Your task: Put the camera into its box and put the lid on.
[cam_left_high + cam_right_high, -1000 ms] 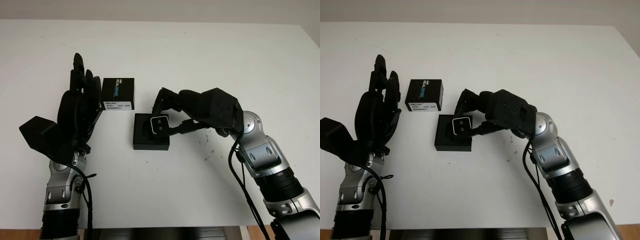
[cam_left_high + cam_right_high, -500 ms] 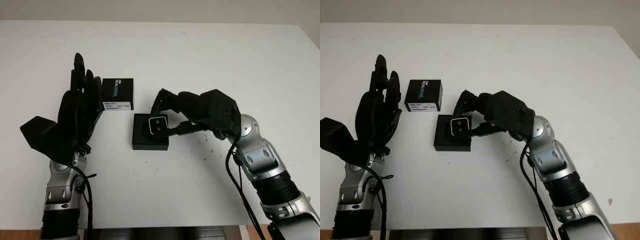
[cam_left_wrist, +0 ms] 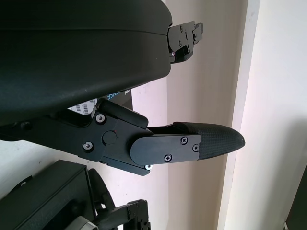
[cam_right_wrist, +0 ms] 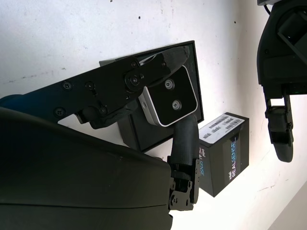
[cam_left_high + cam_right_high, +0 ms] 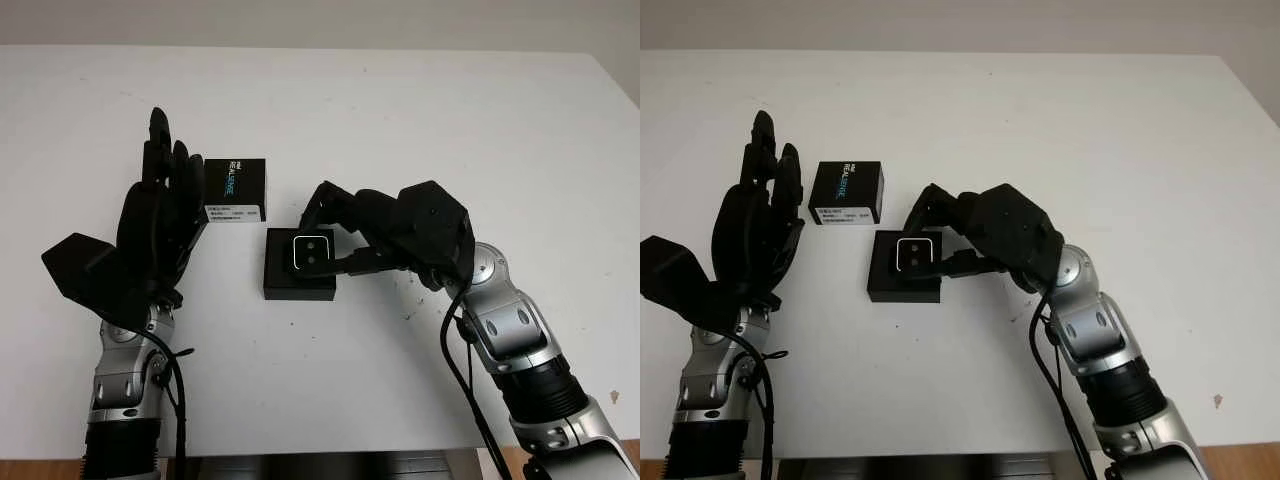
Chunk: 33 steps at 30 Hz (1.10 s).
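The right hand point(image 5: 335, 225) is closed around the camera point(image 5: 312, 251) — a small black-faced unit with a pale rim and two lenses showing. Fingers point(image 4: 184, 139) clamp it from opposite sides, as seen in the right wrist view. The camera sits over the open box point(image 5: 299, 265), a black square tray lying flat on the white table point(image 5: 420, 120); whether it touches the tray's floor cannot be told. The camera occupies the half of the tray nearer the right arm, its face turned upward.

The lid point(image 5: 235, 189) — black, with printed lettering on top and a white label along its near edge — lies on the table just beyond the box and toward the left arm's side, apart from the box by a narrow strip of table.

The left hand point(image 5: 160, 225) is open and holds nothing. It stands raised above the table just beside the lid, fingers pointing away from the robot; its fingertips overlap the lid's edge in the left eye view, contact not determinable.
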Each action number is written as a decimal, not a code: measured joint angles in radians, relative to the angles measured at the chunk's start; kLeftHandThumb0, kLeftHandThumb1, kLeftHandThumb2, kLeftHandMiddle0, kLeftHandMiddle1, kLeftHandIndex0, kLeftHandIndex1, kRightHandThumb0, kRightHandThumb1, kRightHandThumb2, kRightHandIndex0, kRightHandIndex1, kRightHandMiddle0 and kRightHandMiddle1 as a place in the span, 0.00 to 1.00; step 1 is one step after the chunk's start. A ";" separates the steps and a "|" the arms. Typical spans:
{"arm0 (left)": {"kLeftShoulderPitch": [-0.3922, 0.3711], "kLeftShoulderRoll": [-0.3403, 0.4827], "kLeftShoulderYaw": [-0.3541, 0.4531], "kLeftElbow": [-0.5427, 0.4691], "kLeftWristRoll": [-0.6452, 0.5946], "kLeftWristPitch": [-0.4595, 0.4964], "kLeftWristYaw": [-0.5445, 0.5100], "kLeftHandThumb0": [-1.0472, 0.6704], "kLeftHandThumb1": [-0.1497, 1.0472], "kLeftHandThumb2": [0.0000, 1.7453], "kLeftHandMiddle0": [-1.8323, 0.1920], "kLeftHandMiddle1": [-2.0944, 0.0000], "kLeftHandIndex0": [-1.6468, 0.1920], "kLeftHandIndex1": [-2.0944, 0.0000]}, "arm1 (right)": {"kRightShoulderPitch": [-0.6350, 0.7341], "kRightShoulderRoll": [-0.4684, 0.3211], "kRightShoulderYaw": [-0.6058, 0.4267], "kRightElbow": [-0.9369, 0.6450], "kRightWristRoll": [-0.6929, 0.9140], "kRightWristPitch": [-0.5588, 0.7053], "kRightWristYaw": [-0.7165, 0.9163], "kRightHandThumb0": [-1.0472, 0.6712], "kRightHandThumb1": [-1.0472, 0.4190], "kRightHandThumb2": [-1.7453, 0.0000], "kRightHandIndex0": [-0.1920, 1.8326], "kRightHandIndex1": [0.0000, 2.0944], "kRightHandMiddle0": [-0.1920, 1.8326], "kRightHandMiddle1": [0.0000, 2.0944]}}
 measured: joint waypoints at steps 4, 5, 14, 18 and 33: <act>0.000 0.000 -0.001 0.000 0.000 0.000 0.000 0.19 1.00 0.28 1.00 1.00 1.00 1.00 | 0.006 0.000 0.003 -0.005 -0.001 -0.002 -0.005 0.42 0.01 0.97 0.07 0.38 0.20 1.00; 0.000 0.000 -0.001 0.000 0.000 0.000 0.000 0.19 1.00 0.28 1.00 1.00 1.00 1.00 | 0.008 0.000 0.004 -0.005 -0.001 -0.006 -0.006 0.42 0.01 0.97 0.08 0.38 0.19 1.00; 0.002 0.000 -0.006 0.000 0.001 0.000 -0.001 0.18 1.00 0.27 1.00 1.00 1.00 1.00 | 0.013 0.000 0.008 -0.005 -0.003 -0.013 -0.013 0.43 0.01 0.97 0.06 0.39 0.19 1.00; 0.002 0.000 -0.008 0.000 0.001 0.000 -0.002 0.19 1.00 0.28 1.00 1.00 1.00 1.00 | 0.014 0.002 0.009 0.009 -0.006 -0.035 -0.019 0.42 0.01 0.97 0.06 0.38 0.18 1.00; 0.002 -0.002 -0.008 0.000 -0.004 -0.001 -0.003 0.19 1.00 0.27 1.00 1.00 1.00 1.00 | 0.013 0.017 0.005 0.066 -0.007 -0.095 -0.033 0.41 0.00 0.97 0.06 0.35 0.14 1.00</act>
